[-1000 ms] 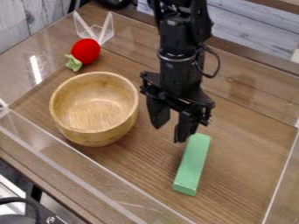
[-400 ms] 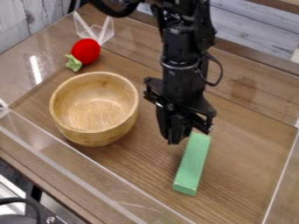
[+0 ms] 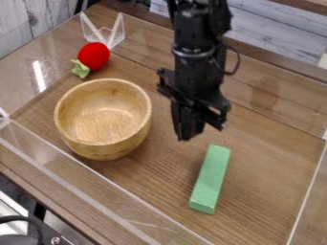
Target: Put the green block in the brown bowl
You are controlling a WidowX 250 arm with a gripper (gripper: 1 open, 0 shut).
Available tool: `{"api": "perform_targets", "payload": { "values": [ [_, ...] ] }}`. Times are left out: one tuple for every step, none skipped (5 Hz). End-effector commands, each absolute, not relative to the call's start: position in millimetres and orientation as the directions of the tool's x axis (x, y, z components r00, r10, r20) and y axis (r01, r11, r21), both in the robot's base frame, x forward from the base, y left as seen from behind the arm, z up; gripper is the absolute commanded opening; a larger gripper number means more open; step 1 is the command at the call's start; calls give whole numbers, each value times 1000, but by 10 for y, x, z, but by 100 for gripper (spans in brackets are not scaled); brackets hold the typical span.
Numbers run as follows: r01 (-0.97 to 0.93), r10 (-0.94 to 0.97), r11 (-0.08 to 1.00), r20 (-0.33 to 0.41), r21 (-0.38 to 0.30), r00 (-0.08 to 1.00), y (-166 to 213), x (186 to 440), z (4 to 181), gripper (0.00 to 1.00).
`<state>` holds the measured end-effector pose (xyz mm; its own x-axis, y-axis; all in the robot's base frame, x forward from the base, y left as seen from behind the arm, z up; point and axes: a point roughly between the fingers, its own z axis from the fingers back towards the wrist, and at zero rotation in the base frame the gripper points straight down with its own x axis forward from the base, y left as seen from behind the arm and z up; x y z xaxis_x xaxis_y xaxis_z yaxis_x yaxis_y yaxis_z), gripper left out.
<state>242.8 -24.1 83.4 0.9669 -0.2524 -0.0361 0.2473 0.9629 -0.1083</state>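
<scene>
Plainly, the gripper (image 3: 192, 131) hangs pointing straight down at the middle of the frame with its jaws pressed together and nothing between them — the green block (image 3: 211, 179) lies flat on the desk (image 3: 274, 120) just below and slightly right of the fingertips, apart from them. The block's long axis runs from upper right to lower left, steeply, so its near end points toward the bottom of the frame and its far end sits closest to the jaws. The brown bowl (image 3: 102, 117) stands to the left of the gripper, near but not touching, its mouth open and empty. To my eye the next move depends on opening the jaws and lining them up across the block's narrow width. Bare desk lies right of the block — a clear raised rim (image 3: 166, 225) runs below it.
</scene>
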Motion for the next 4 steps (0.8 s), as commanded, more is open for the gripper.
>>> {"api": "perform_targets", "payload": {
  "values": [
    [308,-308,946,20,-97,951,-229,2536,936,100],
    [308,-308,946,18,-104,951,-349,2558,976,100],
    [306,-306,946,17,-109,952,-484,2572,1015,100],
    [289,-291,950,4,-116,957,-482,2572,903,100]
  ]
}}
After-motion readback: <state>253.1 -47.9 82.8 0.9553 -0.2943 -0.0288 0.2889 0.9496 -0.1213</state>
